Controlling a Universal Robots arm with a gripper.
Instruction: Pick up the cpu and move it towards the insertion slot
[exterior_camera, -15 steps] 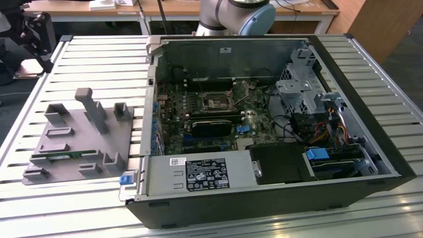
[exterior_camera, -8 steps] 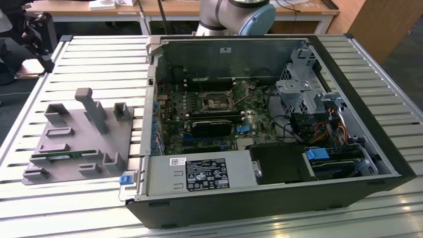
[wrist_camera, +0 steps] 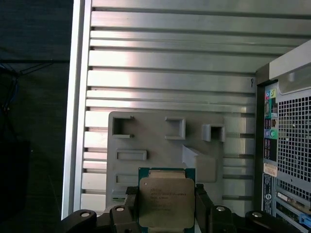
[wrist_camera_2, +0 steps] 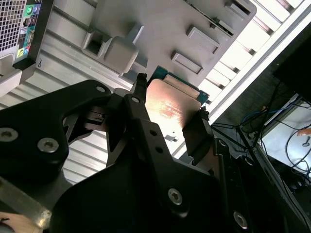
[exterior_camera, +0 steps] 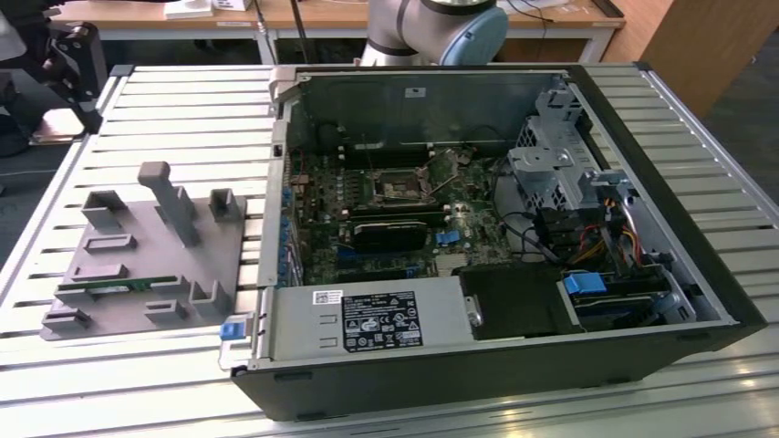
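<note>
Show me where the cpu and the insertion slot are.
cpu (wrist_camera: pixel 166 201): first wrist view, middle of its silvery metal top.
insertion slot (exterior_camera: pixel 399 185): exterior view, its dark centre.

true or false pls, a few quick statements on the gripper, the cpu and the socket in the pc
1. The gripper clamps the cpu between its fingers. True.
2. The cpu sits in the insertion slot. False: the gripper holds it over the grey tray, outside the case.
3. The computer case lies open. True.
4. The memory stick is plugged in inside the case. False: it lies on the grey tray.
</note>
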